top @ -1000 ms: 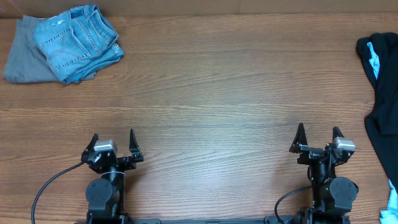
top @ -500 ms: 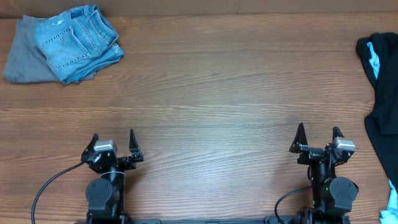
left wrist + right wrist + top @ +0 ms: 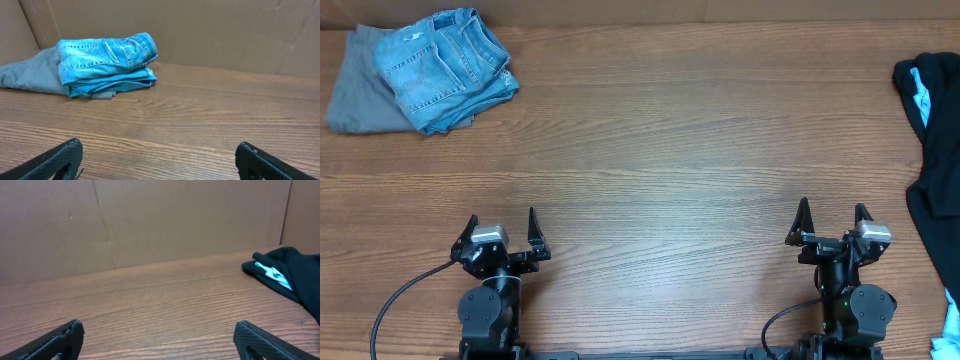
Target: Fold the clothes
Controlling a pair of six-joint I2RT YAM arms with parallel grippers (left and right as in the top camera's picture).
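The light blue denim jeans [image 3: 445, 67] lie folded in a compact bundle at the far left corner of the table, a back pocket facing up. They also show in the left wrist view [image 3: 106, 63], far ahead to the left. My left gripper [image 3: 501, 228] is open and empty at the near left edge; its fingertips frame bare wood [image 3: 159, 150]. My right gripper [image 3: 831, 219] is open and empty at the near right edge, likewise over bare wood [image 3: 159, 330].
Grey trousers [image 3: 358, 92] lie under and left of the jeans, also visible in the left wrist view [image 3: 31, 76]. A black garment with bright blue trim [image 3: 932, 130] lies at the right edge, showing in the right wrist view [image 3: 289, 272]. A cardboard wall [image 3: 160, 220] backs the table.
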